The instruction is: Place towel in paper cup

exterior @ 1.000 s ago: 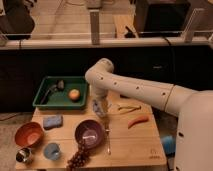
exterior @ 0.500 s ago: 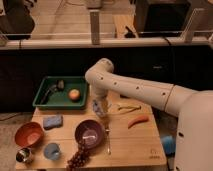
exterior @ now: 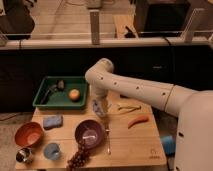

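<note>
My gripper (exterior: 100, 108) points down at the wooden table (exterior: 135, 145), just behind the purple bowl (exterior: 90, 133) and right of the green tray (exterior: 47, 104). The white arm (exterior: 140, 91) reaches it from the right. A pale whitish shape sits at the gripper's tip. I cannot tell whether this is the towel, the paper cup, or part of the gripper. No separate towel or small plain white cup shows elsewhere on the table.
The green tray holds an orange (exterior: 74, 94) and a dark object (exterior: 50, 93). On the table are a blue sponge (exterior: 52, 121), a red-orange bowl (exterior: 28, 133), a metal cup (exterior: 23, 155), a light-blue cup (exterior: 51, 150), grapes (exterior: 77, 158), a utensil (exterior: 108, 140), an orange carrot-like piece (exterior: 138, 121) and a yellow-green item (exterior: 129, 107).
</note>
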